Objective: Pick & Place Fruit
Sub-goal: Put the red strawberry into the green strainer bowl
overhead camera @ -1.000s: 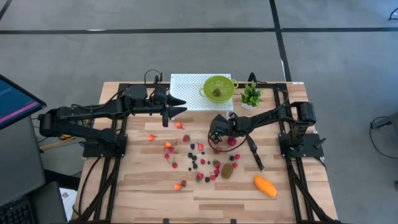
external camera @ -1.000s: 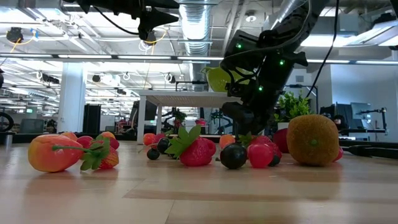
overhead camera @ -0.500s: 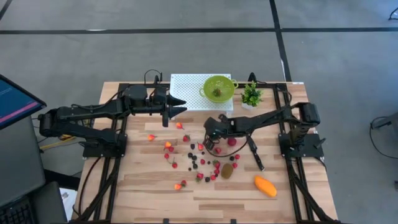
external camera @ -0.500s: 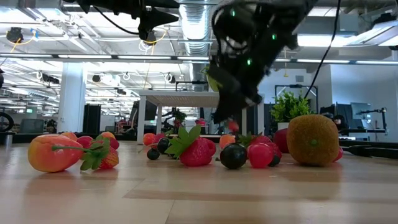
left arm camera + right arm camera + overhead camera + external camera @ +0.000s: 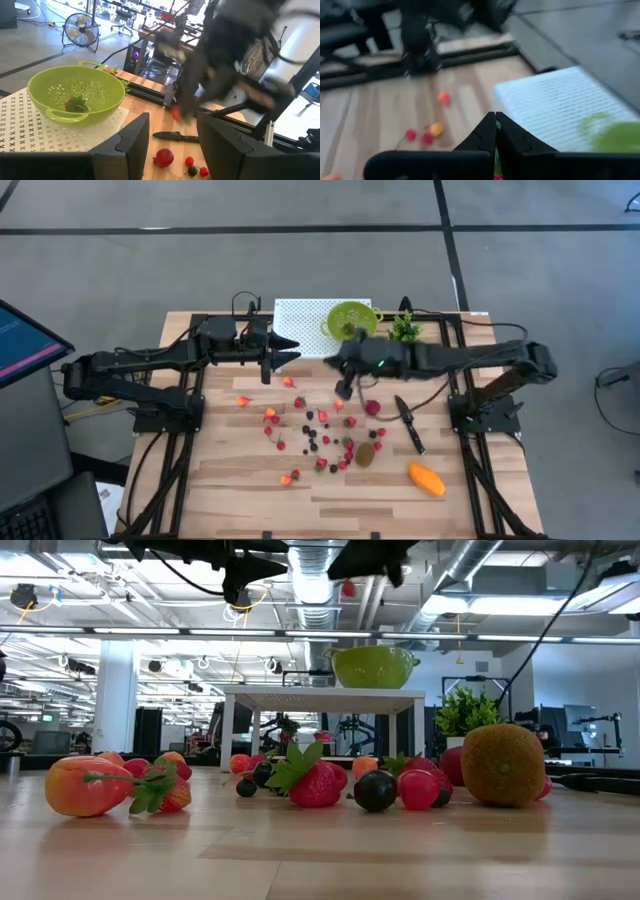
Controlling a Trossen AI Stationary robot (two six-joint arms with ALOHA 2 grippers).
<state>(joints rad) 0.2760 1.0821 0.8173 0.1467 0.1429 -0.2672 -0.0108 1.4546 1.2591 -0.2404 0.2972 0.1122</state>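
Wooden tabletop holds scattered fruit. Right gripper, raised near the green colander, pinches a small red berry; centre over the bowl before releasing. Left gripper waits half-open, holding nothing.

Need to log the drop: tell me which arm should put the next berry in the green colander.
Right. The right gripper is shut on a small red berry, raised close to the colander. The left gripper hovers empty.

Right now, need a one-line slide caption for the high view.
Right gripper, jaws shut, raised near the green colander above the scattered fruit; left gripper waits by the white mat.
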